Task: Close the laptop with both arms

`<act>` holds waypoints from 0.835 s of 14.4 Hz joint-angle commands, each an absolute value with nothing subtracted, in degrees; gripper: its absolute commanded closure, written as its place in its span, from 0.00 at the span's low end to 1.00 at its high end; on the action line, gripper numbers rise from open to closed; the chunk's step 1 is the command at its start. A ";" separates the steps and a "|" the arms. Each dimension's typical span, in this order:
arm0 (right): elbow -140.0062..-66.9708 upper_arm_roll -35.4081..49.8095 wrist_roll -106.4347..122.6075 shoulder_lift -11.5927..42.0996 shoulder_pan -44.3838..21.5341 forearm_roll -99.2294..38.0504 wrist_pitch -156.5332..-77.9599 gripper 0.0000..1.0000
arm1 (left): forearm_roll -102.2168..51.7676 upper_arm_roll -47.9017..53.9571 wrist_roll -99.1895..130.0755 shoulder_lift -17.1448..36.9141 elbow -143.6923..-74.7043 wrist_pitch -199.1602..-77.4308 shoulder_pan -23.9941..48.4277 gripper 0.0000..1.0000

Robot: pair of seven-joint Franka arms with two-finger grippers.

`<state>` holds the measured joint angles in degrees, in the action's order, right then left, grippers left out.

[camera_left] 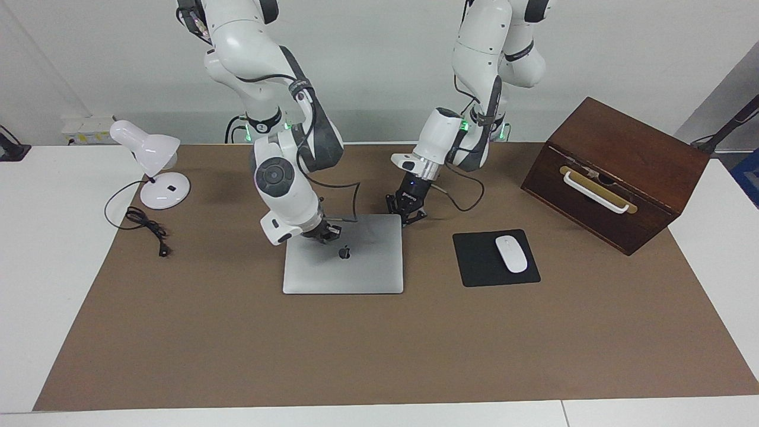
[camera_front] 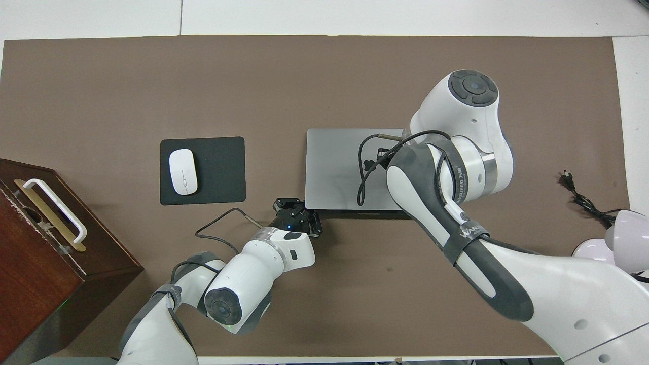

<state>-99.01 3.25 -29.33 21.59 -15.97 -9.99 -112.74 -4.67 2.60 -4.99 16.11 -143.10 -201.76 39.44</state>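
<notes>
Laptop [camera_left: 343, 255] lies shut and flat on the brown mat [camera_left: 379, 344] covering the worktop, lid up with the dark logo showing, roughly at the mat's centre. Seen from the facing camera, the right pincer [camera_left: 323, 232] rests on the lid at about 11 o'clock from the logo, fingertips pressed together and holding nothing. Left pincer [camera_left: 407, 207] sits at the laptop's corner nearest the robots on the left arm's side, at 2 o'clock from the logo, also pressed together and holding nothing. Black mouse pad [camera_left: 480, 267] with a white mouse [camera_left: 511, 254] lies at 3 o'clock from the laptop, the wooden box [camera_left: 616, 172] at 2 o'clock, and the white lamp [camera_left: 155, 172] at 10 o'clock.
</notes>
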 commanded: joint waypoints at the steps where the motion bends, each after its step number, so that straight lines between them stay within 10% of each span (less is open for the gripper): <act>1: -98.27 3.52 -28.48 19.26 -14.68 -10.90 -113.20 1.00 | -5.36 2.02 -6.77 17.05 -146.95 -200.65 38.94 1.00; 11: -93.78 1.85 -9.96 13.63 -4.76 -4.93 -117.51 1.00 | -5.36 2.29 -1.93 13.02 -147.04 -199.87 38.67 1.00; 12: -93.78 1.85 -7.58 12.58 -3.35 -4.05 -116.99 0.89 | -5.36 2.29 -1.93 12.22 -147.39 -199.34 38.58 1.00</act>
